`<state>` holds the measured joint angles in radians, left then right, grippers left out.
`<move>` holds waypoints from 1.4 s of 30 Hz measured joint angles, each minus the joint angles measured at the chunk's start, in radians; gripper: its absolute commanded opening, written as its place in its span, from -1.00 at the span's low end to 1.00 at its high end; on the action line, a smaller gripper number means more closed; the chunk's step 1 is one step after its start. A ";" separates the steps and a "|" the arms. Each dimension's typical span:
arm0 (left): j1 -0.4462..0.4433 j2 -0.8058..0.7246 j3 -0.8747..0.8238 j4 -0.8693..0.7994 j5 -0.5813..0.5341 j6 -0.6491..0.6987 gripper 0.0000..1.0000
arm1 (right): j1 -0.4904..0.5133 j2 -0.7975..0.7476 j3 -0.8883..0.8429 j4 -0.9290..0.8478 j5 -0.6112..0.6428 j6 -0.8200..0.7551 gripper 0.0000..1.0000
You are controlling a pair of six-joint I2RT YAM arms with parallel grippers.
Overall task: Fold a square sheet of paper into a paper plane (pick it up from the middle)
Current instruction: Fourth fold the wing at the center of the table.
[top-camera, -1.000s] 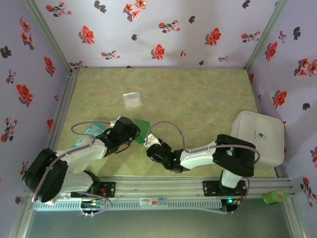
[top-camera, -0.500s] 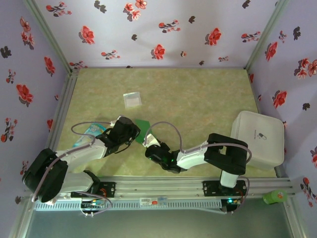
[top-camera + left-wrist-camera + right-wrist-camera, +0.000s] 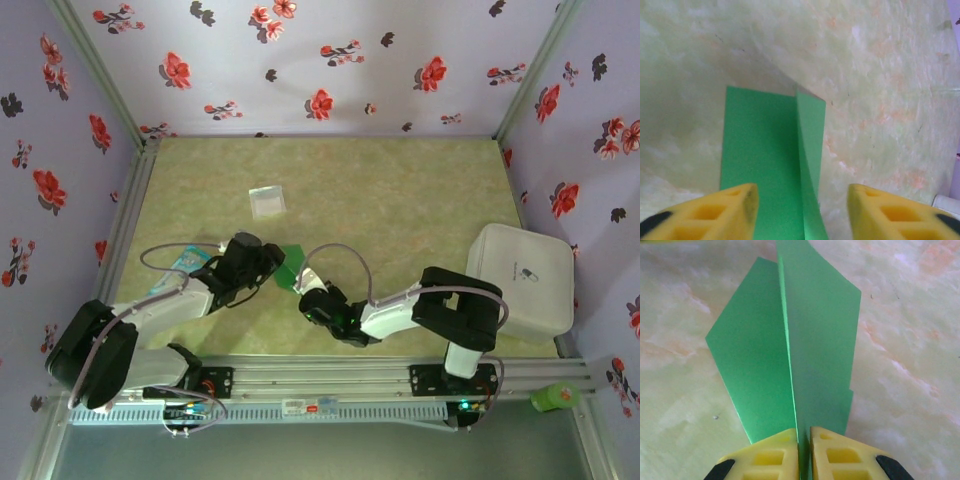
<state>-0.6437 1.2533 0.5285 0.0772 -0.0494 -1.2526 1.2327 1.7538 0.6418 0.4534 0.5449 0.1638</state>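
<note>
Folded paper plane (image 3: 765, 350), green, rests on the table (image 3: 400, 200) between my two arms, with one flap standing upright. Right gripper (image 3: 804, 440): jaws pressed together, pinching that flap's near edge. Left gripper (image 3: 801, 195): jaws spread, straddling the paper's opposite end.

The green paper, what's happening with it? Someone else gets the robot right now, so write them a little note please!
Left gripper: jaws open, over the thin bright green sheet of paper, holding nothing.
Right gripper: jaws shut on the paper's centre crease.
Paper: near the front middle of the marbled table, between both arms.
Done: creased down the middle, one half flat, the other standing up.
To do: no finished pointed plane yet; more folds likely needed.
</note>
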 measured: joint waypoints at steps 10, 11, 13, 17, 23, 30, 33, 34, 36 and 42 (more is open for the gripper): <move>0.089 0.105 0.095 -0.023 0.156 0.062 0.22 | -0.031 -0.026 -0.035 0.034 -0.052 -0.007 -0.75; 0.095 0.119 0.096 -0.026 0.169 0.062 0.21 | -0.031 -0.031 -0.040 0.040 -0.053 -0.007 -0.75; 0.103 0.143 0.097 -0.029 0.193 0.062 0.18 | -0.032 -0.038 -0.047 0.050 -0.056 -0.007 -0.75; 0.114 0.183 0.102 -0.027 0.236 0.062 0.13 | -0.034 -0.042 -0.055 0.056 -0.060 -0.007 -0.74; 0.136 0.218 0.136 -0.015 0.282 0.063 -0.13 | -0.036 -0.048 -0.056 0.058 -0.072 -0.007 -0.70; 0.151 0.240 0.143 0.001 0.317 0.075 -0.62 | -0.053 -0.072 -0.056 0.040 -0.102 0.001 -0.66; 0.154 0.240 0.144 0.004 0.323 0.078 -0.72 | -0.059 -0.083 -0.056 0.021 -0.113 0.009 -0.63; 0.154 0.240 0.144 0.005 0.324 0.077 -0.74 | -0.060 -0.085 -0.056 0.013 -0.119 0.014 -0.62; 0.156 0.240 0.144 0.008 0.328 0.078 -0.78 | -0.063 -0.087 -0.055 -0.002 -0.131 0.023 -0.62; 0.158 0.254 0.153 0.019 0.340 0.079 -0.85 | -0.064 -0.088 -0.055 -0.044 -0.154 0.046 -0.58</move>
<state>-0.4858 1.5070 0.6811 0.0967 0.2909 -1.1740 1.1683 1.6661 0.5865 0.4091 0.3904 0.2100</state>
